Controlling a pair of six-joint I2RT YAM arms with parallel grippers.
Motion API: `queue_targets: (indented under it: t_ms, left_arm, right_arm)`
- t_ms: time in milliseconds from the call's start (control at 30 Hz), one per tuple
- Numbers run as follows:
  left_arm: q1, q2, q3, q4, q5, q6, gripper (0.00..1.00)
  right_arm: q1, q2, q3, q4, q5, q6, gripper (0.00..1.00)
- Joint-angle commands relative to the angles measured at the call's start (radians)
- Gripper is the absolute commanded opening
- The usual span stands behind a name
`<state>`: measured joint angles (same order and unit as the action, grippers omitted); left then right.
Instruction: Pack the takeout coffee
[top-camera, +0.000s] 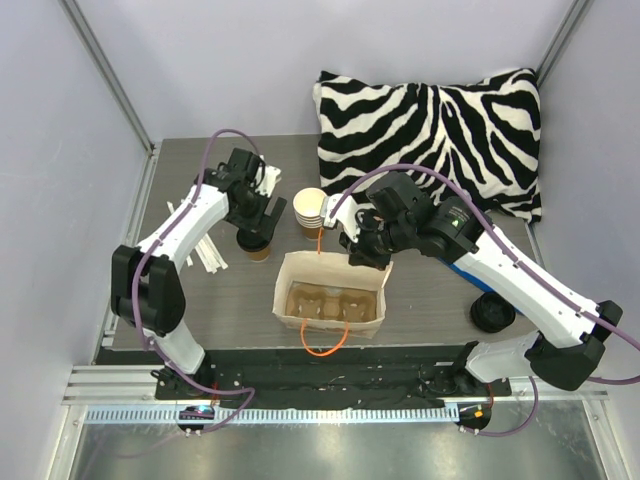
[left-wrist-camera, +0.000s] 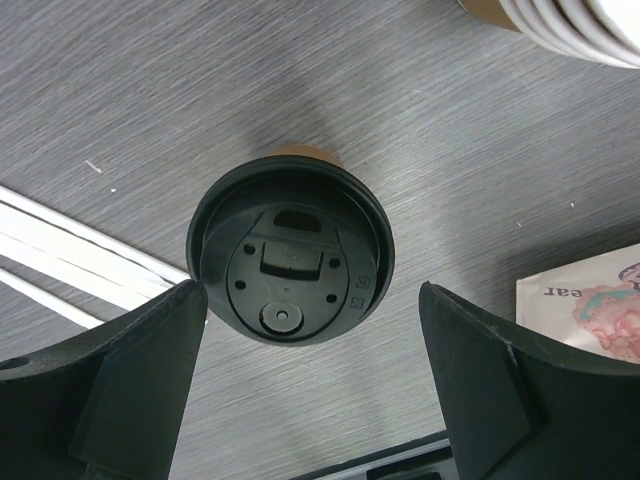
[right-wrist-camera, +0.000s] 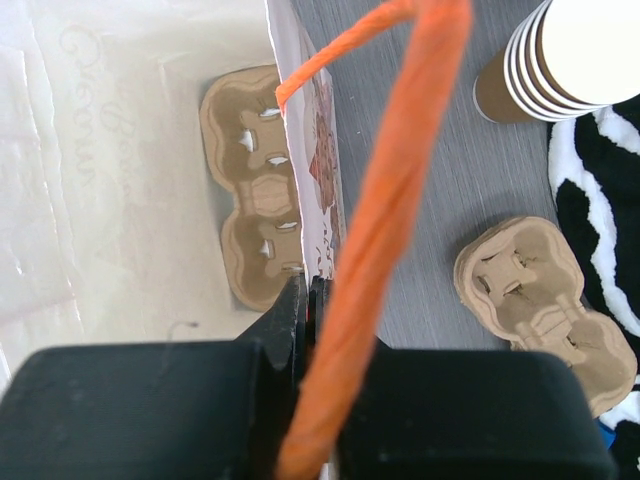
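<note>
left jaws wide around takeout coffee (left-wrist-camera: 288, 255), right jaws pinching bag rim (right-wrist-camera: 312, 180)

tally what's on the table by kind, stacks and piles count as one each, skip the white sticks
lidded coffee cup: 1
stack of lidless cups: 1
cardboard cup carriers, one in the bag, one on the table: 2
paper bag: 1
zebra pillow: 1
pile of black lids: 1
total: 7

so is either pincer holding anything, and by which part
Right pincer pinches the paper bag by its rim, beside the orange handle. Left pincer stands open around the coffee cup.
</note>
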<state>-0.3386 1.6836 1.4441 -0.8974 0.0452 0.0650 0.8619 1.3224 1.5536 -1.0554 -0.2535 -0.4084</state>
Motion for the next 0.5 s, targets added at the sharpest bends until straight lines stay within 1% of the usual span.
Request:
queue_targets:
  t_ms: [0,367,467]
  left_arm:
    - [-0.002,0.016,-0.01,0.052,0.001,0.018,0.91]
    - [-0.002,0.025,-0.05,0.075,-0.007,0.015,0.82]
    - [-0.002,0.019,-0.057,0.081,-0.011,0.012,0.82]
  right_arm:
    - [0.0,-0.008,0.0,0.037,-0.012,-0.007,0.01]
    - [0.002,-0.005,0.003,0.035,-0.013,-0.009,0.01]
    - [0.0,-0.005,0.005,0.035,-0.015,-0.009,0.01]
